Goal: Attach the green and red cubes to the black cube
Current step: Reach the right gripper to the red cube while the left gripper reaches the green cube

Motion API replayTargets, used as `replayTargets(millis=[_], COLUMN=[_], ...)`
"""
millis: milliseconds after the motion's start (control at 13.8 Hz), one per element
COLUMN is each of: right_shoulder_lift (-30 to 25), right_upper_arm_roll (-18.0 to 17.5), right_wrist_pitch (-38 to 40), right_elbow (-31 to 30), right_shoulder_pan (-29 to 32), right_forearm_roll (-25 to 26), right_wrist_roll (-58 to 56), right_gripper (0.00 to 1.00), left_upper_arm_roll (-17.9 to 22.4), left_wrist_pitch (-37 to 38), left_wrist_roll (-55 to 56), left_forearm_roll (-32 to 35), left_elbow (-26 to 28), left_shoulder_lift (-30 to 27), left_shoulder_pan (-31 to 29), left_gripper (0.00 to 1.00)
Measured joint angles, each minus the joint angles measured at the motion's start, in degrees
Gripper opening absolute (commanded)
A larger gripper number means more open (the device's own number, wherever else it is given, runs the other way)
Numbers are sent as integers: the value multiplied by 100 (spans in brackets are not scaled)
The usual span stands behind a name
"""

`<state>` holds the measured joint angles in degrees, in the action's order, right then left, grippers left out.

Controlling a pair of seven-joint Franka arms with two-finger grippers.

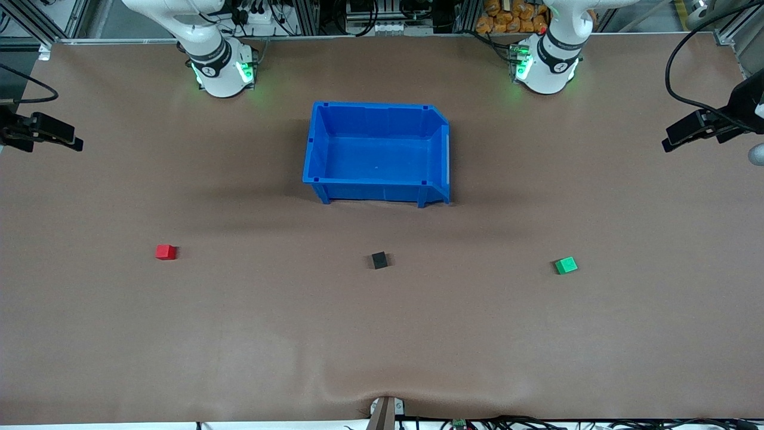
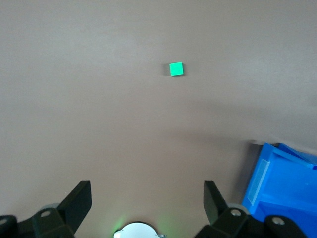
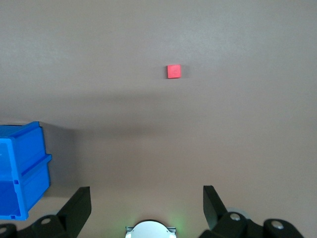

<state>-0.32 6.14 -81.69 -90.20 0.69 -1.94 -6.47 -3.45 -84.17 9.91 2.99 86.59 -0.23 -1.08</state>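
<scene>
Black cube (image 1: pixel 379 260) sits alone on the brown worktop (image 1: pixel 382 334), nearer the front camera than the blue bin (image 1: pixel 318 149), roughly midway between the two coloured cubes and well apart from both. Red cube (image 1: pixel 166 252) lies toward the right arm's end of the worktop; green cube (image 1: pixel 566 265) toward the left arm's end, turned slightly off square. Nothing joined yet; all three stand free. Left end effector (image 2: pixel 147 198) hangs high over bare worktop with the green cube in view past its fingertips (image 2: pixel 79 196), jaws spread wide, nothing between them. Right end effector (image 3: pixel 146 198) is likewise high over the worktop with the red cube ahead of it, jaws released and empty. Step in hand, as I judge it: approach and pick the coloured cubes. To do it well, each arm should descend squarely over its own cube; the left wrist should rotate to match the green cube's skew so the pads meet flat faces. Grip low enough to leave the mating face exposed. Bring one cube in at a time, lest the black cube slide when pushed.
</scene>
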Motion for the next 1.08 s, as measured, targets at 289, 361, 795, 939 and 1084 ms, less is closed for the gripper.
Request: replayTargets(millis=[289,361,795,939,1084], right_shoulder_lift=[75,157,1314,1702,1908], right_upper_arm_roll=[-36,-43,-60,-64,-59], right_wrist_pitch=[-2,-6,-1063,-1618,-1807], right_elbow=[30,30,49,65,80], right_shoulder_pan=[-190,-273,-965,-1210,-1360], right_forearm_roll=[-658,-924,-2162,-2179,-2165], right_wrist_roll=[-2,-3,-13,-34,-28], right_gripper=[100,100,100,100,100], left_upper_arm_roll=[2,2,7,7,7], left_wrist_pitch=[2,2,1,-48,-153], left_wrist_roll=[0,0,-26,-33,-51], left_forearm_roll=[24,24,-25,-49,-58], left_elbow=[0,0,4,6,9], left_shoulder_lift=[35,53,229,396,607], left_shoulder_pan=[-6,-18,-55,-55,-54], left_gripper=[100,100,100,100,100])
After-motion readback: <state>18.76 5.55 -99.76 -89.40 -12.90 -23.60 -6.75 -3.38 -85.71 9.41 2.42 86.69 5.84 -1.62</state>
